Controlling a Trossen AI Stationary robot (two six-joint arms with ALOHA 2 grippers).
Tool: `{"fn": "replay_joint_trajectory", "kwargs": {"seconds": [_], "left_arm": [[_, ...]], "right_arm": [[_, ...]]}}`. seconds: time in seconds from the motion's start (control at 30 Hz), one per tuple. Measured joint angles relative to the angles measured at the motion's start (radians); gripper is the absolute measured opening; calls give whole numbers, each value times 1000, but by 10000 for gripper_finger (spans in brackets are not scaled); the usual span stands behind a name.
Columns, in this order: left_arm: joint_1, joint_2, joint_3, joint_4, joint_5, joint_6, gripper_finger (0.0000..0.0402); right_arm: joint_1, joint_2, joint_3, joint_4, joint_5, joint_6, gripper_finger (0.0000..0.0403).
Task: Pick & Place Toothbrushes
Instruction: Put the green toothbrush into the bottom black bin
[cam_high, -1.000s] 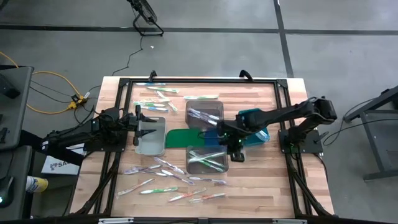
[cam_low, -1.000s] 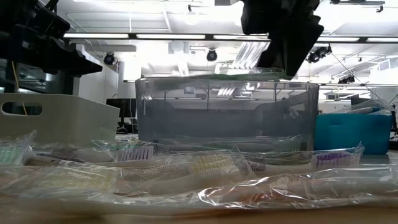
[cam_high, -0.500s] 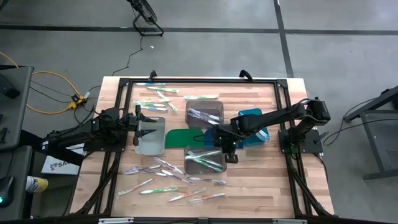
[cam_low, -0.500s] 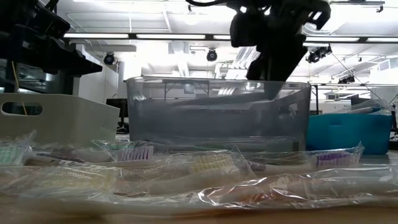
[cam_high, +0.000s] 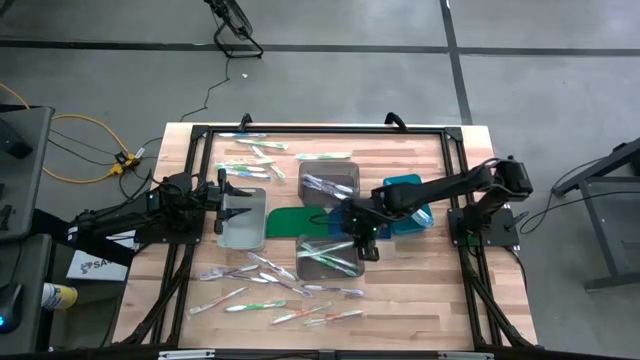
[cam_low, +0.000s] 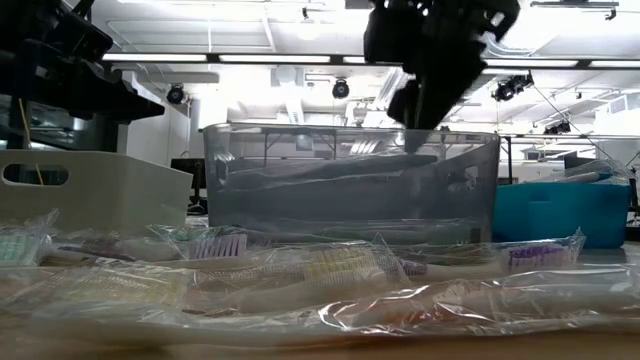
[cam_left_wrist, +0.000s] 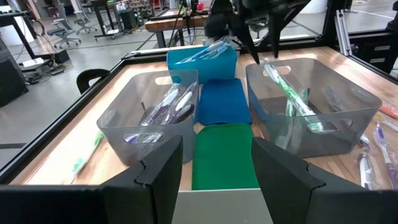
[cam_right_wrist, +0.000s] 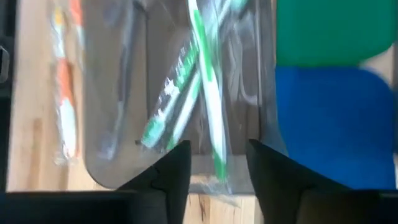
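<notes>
Several wrapped toothbrushes (cam_high: 270, 290) lie loose near the table's front edge, and more toothbrushes (cam_high: 255, 160) lie at the far left. My right gripper (cam_high: 358, 238) hangs open over the near grey bin (cam_high: 304, 258), pointing steeply down. Below its fingers a green toothbrush (cam_right_wrist: 208, 106) slants inside that bin among others; in the left wrist view the toothbrush (cam_left_wrist: 292, 96) has its upper end just under the right gripper (cam_left_wrist: 255, 46). My left gripper (cam_high: 225, 205) waits open at the left end of the white bin (cam_high: 243, 225).
A far grey bin (cam_high: 352, 172) holds purple-tinted toothbrushes, and a teal bin (cam_high: 412, 225) stands at the right. A green mat (cam_high: 285, 220) and a blue mat (cam_left_wrist: 222, 102) lie flat between the bins. A black frame (cam_high: 300, 128) edges the table.
My right gripper has gone toward the table's left edge over the near grey bin and tipped more steeply down. A wrapped green toothbrush has dropped from it into that bin and now lies slanted there.
</notes>
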Motion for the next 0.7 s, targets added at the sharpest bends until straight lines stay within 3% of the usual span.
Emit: {"fn": "replay_joint_trajectory", "kwargs": {"seconds": [0.27,0.4,0.7], "left_arm": [[0,0,0,0,0,0,187],[0,0,0,0,0,0,187],[0,0,0,0,0,0,187]], "right_arm": [[-2,-62,1,30,-16,-6,205],[5,-60,0,25,-59,-117,201],[42,-9,1,34,74,-296,189]]}}
